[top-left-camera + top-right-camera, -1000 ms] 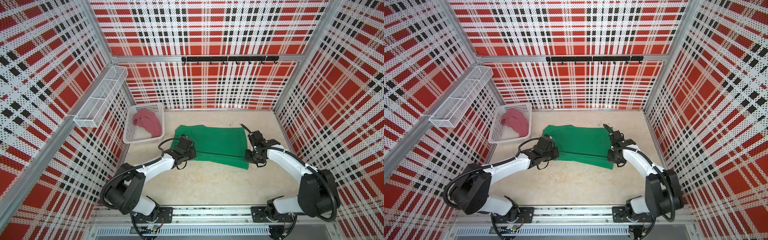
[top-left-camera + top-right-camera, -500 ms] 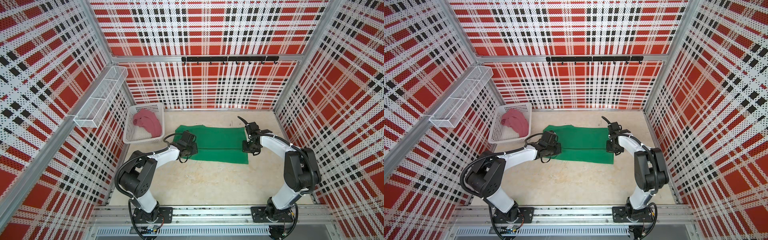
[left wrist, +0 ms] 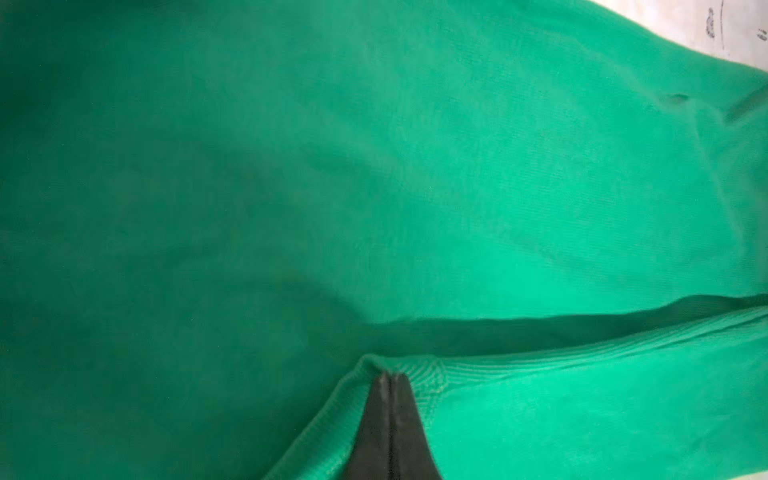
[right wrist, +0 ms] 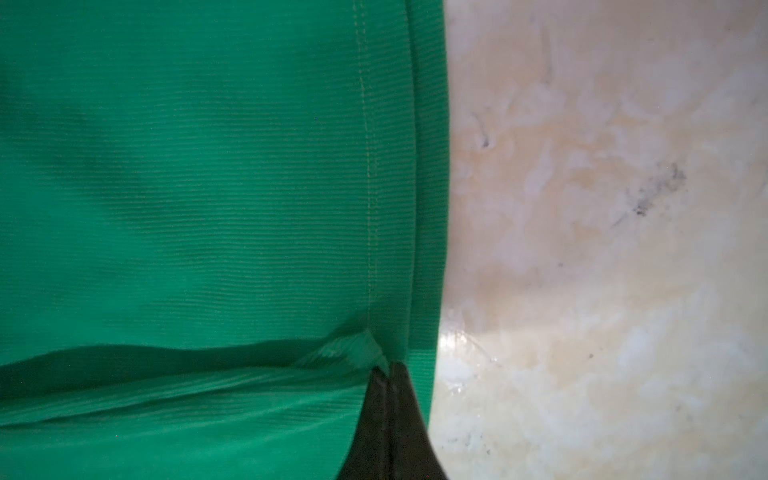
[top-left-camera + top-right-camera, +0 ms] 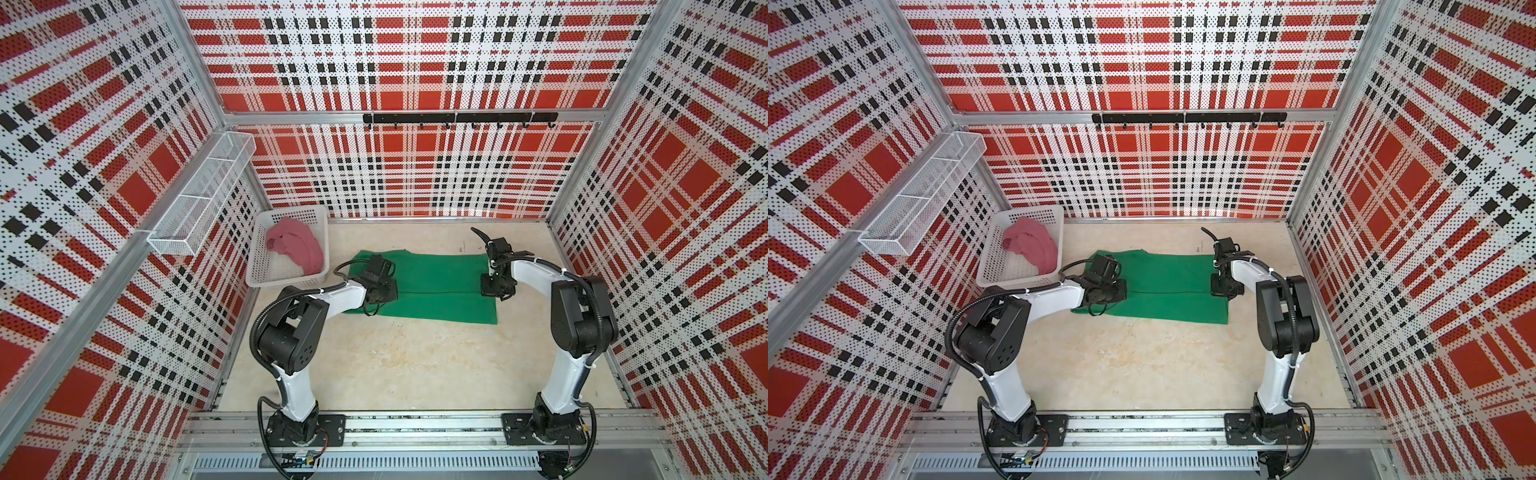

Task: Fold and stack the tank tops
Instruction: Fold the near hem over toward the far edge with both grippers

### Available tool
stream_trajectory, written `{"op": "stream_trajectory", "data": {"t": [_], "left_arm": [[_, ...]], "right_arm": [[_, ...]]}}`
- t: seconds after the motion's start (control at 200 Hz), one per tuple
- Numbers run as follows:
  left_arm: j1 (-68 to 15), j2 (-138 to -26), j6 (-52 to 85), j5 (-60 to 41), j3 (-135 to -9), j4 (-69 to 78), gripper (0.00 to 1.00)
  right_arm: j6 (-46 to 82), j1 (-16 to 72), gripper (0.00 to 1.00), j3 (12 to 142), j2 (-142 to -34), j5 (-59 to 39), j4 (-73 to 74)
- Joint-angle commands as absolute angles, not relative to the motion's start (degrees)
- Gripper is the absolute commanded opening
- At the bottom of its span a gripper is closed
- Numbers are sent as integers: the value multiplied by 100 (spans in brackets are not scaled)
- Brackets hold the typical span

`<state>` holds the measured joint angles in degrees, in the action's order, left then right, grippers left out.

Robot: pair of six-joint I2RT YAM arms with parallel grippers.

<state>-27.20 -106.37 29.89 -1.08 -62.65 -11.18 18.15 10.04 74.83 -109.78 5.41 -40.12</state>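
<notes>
The green tank top (image 5: 440, 274) (image 5: 1167, 274) lies spread on the beige table in both top views, with one layer folded over itself. Its folded edge runs across the middle. My left gripper (image 5: 384, 291) (image 5: 1117, 291) is shut on the left end of that edge; the left wrist view shows the gripper (image 3: 389, 376) pinching green cloth. My right gripper (image 5: 496, 286) (image 5: 1225, 286) is shut on the right end, beside the hem; the right wrist view shows this gripper (image 4: 388, 368) pinching the cloth too. The pink tank top (image 5: 297, 247) (image 5: 1032, 245) lies crumpled in the white basket (image 5: 282, 279) (image 5: 1017, 280).
The basket stands at the back left, close to the left arm. A white wire shelf (image 5: 199, 199) juts from the left wall. A black hook rail (image 5: 457, 118) runs along the back wall. Plaid walls close in three sides. Bare table (image 5: 415, 365) lies in front of the garment.
Both grippers have moved toward the back wall with the green cloth edge in them, laying it further over the garment. Both elbows have moved forward. The pink tank top has not moved.
</notes>
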Motion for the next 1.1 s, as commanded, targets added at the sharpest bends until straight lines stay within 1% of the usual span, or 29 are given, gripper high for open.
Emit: {"op": "stream_trajectory", "data": {"t": [0.0, 0.376, 0.687, 0.702, 0.827, 0.872, 0.987, 1.097], "left_arm": [[-2601, -10857, 2817, -140, -6502, -1147, 0], [-2550, -11023, 2709, -77, -6922, -1325, 0], [-2457, -11502, 2594, -157, -7196, -1301, 0], [-2449, -11518, 2586, -167, -7214, -1301, 3], [-2396, -11404, 2476, -161, -7284, -1340, 33], [-2395, -11273, 2426, -117, -7310, -1388, 42], [-2382, -10865, 2288, 53, -7320, -1616, 57], [-2365, -10395, 2250, 219, -7045, -1817, 59]], "right_arm": [[1753, 897, 0, 7687, -11152, 820, -4022], [2055, 718, 0, 7472, -10837, 764, -4017], [1976, 510, 0, 7555, -11271, 704, -3677], [1963, 510, 0, 7570, -11288, 691, -3663], [1843, 510, 21, 7604, -11155, 659, -3595], [1808, 510, 26, 7603, -11013, 696, -3625], [1749, 510, 32, 7513, -10542, 704, -3737], [1760, 542, 35, 7334, -10075, 493, -3771]]}}
